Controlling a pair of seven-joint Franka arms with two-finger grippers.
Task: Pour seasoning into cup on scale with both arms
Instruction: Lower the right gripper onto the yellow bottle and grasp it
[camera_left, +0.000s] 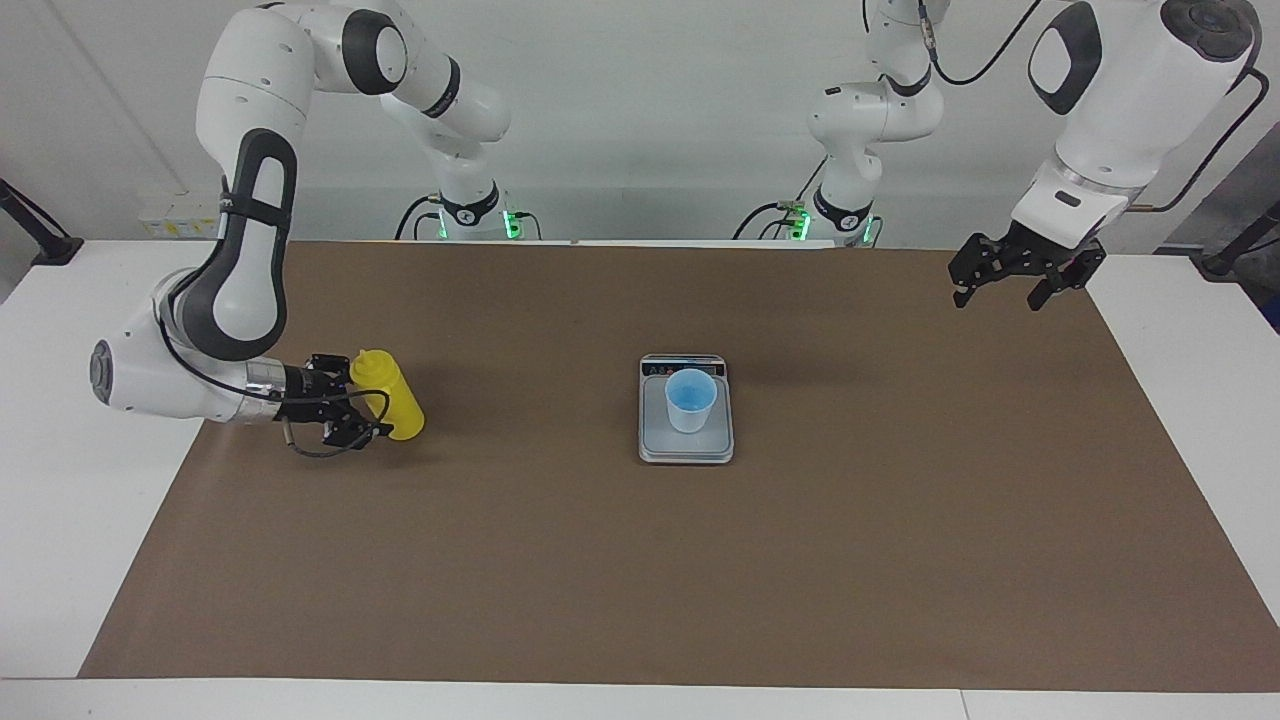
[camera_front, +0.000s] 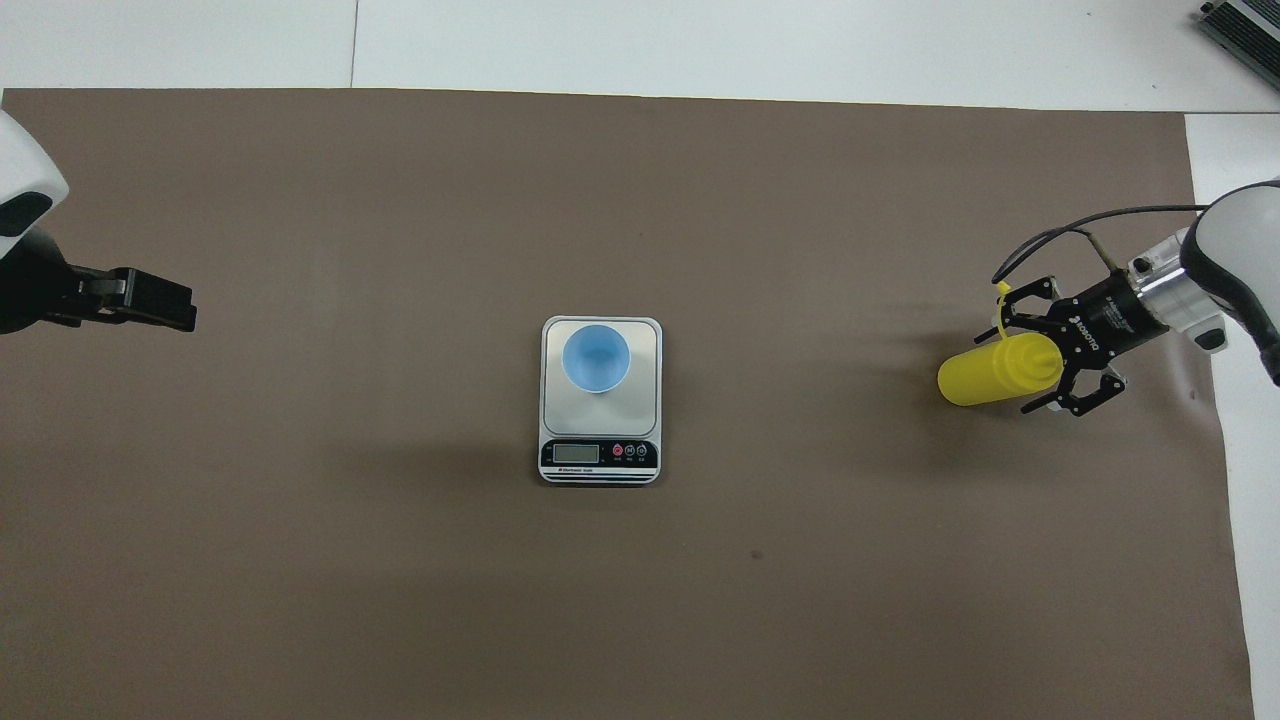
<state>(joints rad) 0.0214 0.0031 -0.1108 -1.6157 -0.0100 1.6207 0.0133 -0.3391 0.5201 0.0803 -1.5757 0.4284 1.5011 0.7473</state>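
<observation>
The yellow seasoning bottle (camera_left: 400, 405) stands upright on the brown mat toward the right arm's end of the table; it also shows in the overhead view (camera_front: 975, 380). My right gripper (camera_left: 365, 400) (camera_front: 1030, 365) is low and tilted, open, with a finger on each side of the bottle's upper part. The light blue cup (camera_left: 690, 400) (camera_front: 596, 358) stands on the silver scale (camera_left: 690, 448) (camera_front: 645, 345) at the middle of the mat, display toward the robots. My left gripper (camera_left: 1000, 290) (camera_front: 170, 305) is open and empty, raised over the mat's edge at the left arm's end, and waits.
A brown mat (camera_left: 640, 560) covers most of the white table (camera_left: 60, 520). White table strips show at both ends and along the edge farthest from the robots (camera_front: 700, 40). Wide bare mat lies between the bottle and the scale.
</observation>
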